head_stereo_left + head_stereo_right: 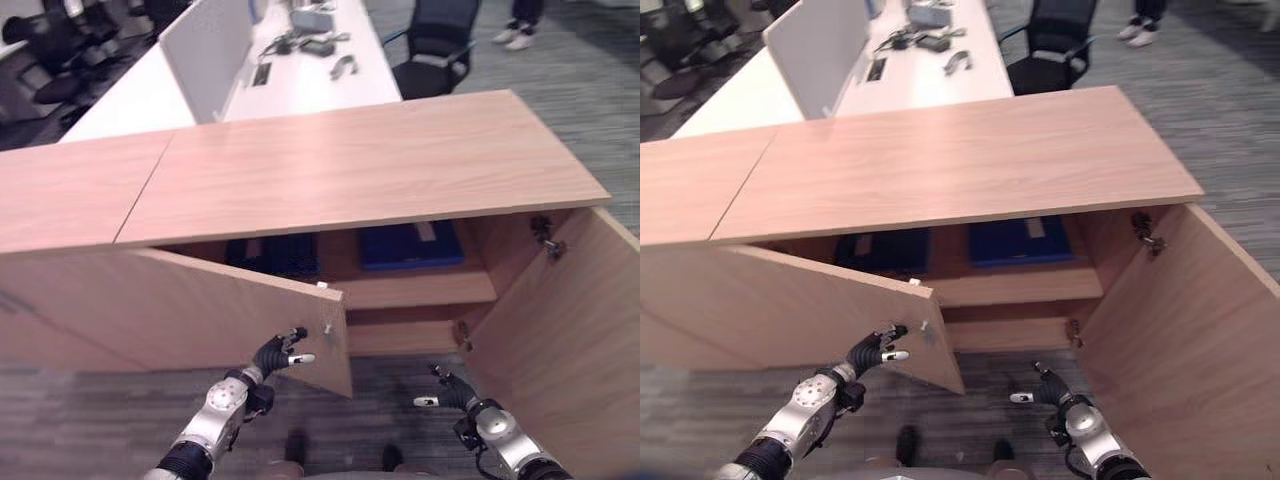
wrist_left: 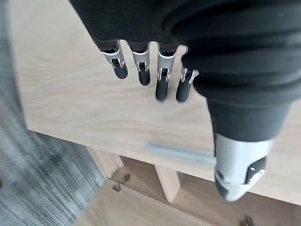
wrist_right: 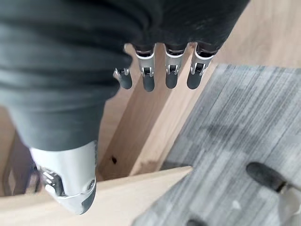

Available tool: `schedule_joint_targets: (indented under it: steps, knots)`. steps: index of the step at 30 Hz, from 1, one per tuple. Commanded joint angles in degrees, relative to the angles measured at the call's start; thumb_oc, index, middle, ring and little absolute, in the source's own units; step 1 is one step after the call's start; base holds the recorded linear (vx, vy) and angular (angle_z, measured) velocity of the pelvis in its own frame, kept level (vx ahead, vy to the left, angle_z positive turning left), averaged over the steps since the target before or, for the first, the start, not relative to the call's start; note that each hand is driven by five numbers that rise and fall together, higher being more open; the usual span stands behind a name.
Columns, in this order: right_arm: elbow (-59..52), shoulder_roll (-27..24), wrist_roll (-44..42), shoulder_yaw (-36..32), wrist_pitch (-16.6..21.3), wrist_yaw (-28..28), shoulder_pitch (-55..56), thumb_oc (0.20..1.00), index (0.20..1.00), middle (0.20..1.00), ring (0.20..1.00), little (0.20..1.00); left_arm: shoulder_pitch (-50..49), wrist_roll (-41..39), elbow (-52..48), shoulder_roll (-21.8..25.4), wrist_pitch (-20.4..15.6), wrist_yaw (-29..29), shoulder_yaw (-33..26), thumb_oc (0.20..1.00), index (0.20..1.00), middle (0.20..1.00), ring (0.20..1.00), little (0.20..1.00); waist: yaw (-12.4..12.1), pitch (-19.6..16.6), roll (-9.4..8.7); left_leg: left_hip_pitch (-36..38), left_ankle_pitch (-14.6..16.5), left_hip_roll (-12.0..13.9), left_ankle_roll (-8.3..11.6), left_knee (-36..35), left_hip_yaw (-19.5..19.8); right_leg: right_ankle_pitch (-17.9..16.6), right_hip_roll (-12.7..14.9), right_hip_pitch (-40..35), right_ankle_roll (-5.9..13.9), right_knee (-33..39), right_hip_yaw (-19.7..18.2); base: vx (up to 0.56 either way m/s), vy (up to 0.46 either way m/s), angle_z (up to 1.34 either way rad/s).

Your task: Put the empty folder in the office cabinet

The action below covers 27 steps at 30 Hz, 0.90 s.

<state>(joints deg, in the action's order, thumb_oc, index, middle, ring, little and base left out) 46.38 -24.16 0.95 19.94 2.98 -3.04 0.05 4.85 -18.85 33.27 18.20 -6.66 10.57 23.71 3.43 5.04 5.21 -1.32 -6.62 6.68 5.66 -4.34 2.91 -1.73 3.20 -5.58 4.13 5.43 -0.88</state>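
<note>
Inside open cabinet [image 1: 400,290], blue folder [image 1: 408,245], left hand [image 1: 280,352] near door [image 1: 200,310]

An office: desks [image 1: 300,80], swivel chair [image 1: 435,45], wooden cabinet [image 1: 330,170], grey carpet [image 1: 590,90].

A: What's on the cabinet's upper shelf [image 1: 415,290]?
B: 2 dark blue folders, 1 [image 1: 408,245] right of the other [image 1: 275,254].
A: Touching?
B: No, apart.
</note>
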Motion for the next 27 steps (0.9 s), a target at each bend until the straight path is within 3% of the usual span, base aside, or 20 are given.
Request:
schedule_joint_targets:
  steps: [1,10,17,25,27]
  knots:
    - [-0.6,1.8,-1.6,1.6,1.0,-0.4,-0.8,1.0,1.0,1.0,1.0,1.0,8.2,-0.2,0.1,-1.0,-5.1,-1.6,-1.3,1.0,1.0,1.0,1.0,1.0,1.0,-0.9,-2.41,5.3,4.8,-1.0,1.46,0.3,-3.8,2.6,3.5,-0.8,4.98,-0.7,2.5,0.14,0.103,-0.53]
    - [-0.5,4.4,-0.9,2.9,1.0,-1.8,1.4,1.0,1.0,1.0,1.0,1.0,17.6,-1.8,9.8,4.6,-5.5,-5.0,-6.4,1.0,1.0,1.0,1.0,1.0,3.4,-3.5,-5.11,9.3,7.5,-2.3,-0.79,-0.7,-11.0,1.2,5.0,0.6,6.84,-2.4,-1.6,0.08,0.102,-0.37]
    - [1.1,5.0,-0.6,2.7,1.0,-2.3,2.7,1.0,1.0,1.0,1.0,1.0,22.5,-1.7,13.7,8.6,-5.7,-5.6,-8.6,1.0,1.0,1.0,1.0,1.0,4.1,-4.0,-6.16,10.2,8.8,-3.3,-1.65,-0.7,-12.0,0.6,6.4,1.2,8.27,-3.0,-1.2,0.03,0.07,-0.12]
    - [3.8,5.7,-0.5,1.5,0.6,-2.0,1.4,1.0,1.0,1.0,1.0,1.0,15.5,-0.8,8.9,5.5,-5.8,-4.8,-8.6,1.0,1.0,1.0,1.0,1.0,2.6,-3.5,-6.51,10.5,9.3,-3.7,-2.32,-0.7,-12.1,0.1,7.1,1.7,8.67,-3.9,-0.1,0.0,0.018,-0.02]
    - [3.9,5.9,-0.4,0.6,0.3,-1.5,0.3,1.0,1.0,1.0,1.0,1.0,12.5,-1.5,5.9,3.9,-5.7,-4.6,-8.8,1.0,1.0,1.0,1.0,1.0,1.4,-2.6,-6.34,10.6,9.4,-3.5,-2.66,-0.7,-13.0,-0.2,7.2,3.7,9.02,-6.8,1.8,-0.08,-0.019,-0.06]
